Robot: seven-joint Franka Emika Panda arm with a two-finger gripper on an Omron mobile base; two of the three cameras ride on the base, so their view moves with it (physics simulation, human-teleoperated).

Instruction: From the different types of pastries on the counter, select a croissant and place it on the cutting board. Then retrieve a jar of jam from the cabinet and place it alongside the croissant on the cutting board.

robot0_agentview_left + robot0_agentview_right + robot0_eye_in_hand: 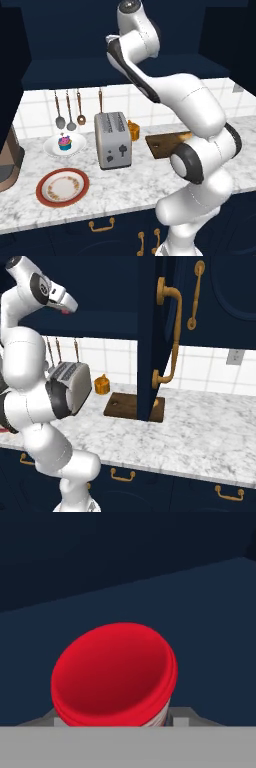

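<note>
On the counter (125, 187), the toaster (113, 139) stands between the cupcake's plate (52, 148) on its left and the cutting board (162, 144) on its right. The jar (114, 674) is held in my gripper.

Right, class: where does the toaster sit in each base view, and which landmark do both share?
Left base view: toaster at centre, beside the cutting board.
Right base view: toaster at left, partly behind the arm.
Shared landmark: cutting board, to the toaster's right in both.
</note>
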